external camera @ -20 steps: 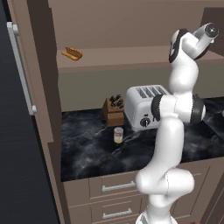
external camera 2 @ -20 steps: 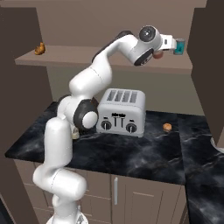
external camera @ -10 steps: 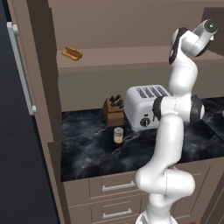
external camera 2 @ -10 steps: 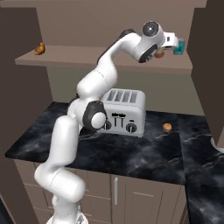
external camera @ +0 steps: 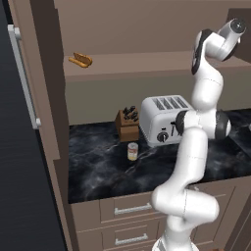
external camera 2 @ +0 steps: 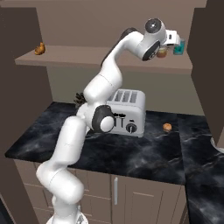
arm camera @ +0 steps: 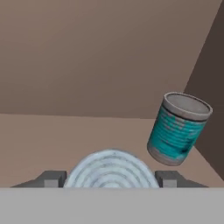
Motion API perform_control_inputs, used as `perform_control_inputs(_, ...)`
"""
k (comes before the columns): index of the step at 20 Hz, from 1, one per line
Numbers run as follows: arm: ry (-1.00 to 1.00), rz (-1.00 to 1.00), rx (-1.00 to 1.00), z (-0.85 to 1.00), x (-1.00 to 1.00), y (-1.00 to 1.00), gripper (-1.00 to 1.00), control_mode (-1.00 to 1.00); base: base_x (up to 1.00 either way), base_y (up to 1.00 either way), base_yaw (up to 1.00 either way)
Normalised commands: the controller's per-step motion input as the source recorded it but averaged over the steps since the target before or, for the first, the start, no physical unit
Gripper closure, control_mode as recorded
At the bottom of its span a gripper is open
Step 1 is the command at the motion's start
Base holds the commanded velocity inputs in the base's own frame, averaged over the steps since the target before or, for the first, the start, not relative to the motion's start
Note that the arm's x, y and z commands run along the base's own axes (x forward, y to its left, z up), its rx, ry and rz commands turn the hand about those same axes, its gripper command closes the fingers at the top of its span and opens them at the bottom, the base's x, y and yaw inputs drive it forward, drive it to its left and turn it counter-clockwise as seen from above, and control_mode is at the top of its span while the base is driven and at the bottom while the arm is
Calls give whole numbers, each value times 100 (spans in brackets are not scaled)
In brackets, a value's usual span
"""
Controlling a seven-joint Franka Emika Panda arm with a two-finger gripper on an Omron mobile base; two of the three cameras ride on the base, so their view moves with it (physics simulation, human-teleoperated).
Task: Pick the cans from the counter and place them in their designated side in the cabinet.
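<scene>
On the black marble table (external camera: pixel 98 166), the cream-yellow can (external camera: pixel 132 151) stands upright near the middle, apart from the other things. Behind it sit a wooden knife block (external camera: pixel 127 123) and, to its right, a silver four-slot toaster (external camera: pixel 164 120), both against the back wall. A small orange object (external camera 2: pixel 167 127) lies on the table to the right of the toaster, too small to identify.

Above the table, the white arm (external camera 2: pixel 105 87) reaches up to the right end of the brown cabinet's shelf board (external camera 2: pixel 87 56). There the red-orange can (external camera 2: pixel 162 53) rests on the board under the hand. In the hand view its pale ridged top sits squarely between the two dark fingertips (arm camera: pixel 52 178). The jaws flank the can closely on either side; whether they clamp it or stand just clear of it cannot be told.

Just beyond, the teal-blue can (arm camera: pixel 179 129) stands on the same board, close to the cabinet's right side wall (arm camera: pixel 210 87). At the far left end of the shelf lies a small golden-brown pastry (external camera: pixel 81 60).
</scene>
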Motion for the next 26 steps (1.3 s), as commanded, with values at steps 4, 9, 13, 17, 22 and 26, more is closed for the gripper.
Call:
perform_control_inputs(4, -16, 1, 0, 7, 0, -10, -100, -100, 0, 0, 0)
perform_control_inputs(9, -18, 3, 0, 13, 0, -2, -100, -100, 0, 0, 0)
perform_control_inputs(13, -20, 6, 0, 14, -10, 0, -100, -100, 0, 0, 0)
perform_control_inputs(17, -19, 7, 0, 14, -33, 0, -100, -100, 0, 0, 0)
perform_control_inputs(22, -18, 7, 0, 8, -47, 2, -100, -100, 0, 0, 0)
perform_control_inputs(26, -17, 6, 0, 0, -63, 19, -100, -100, 0, 0, 0)
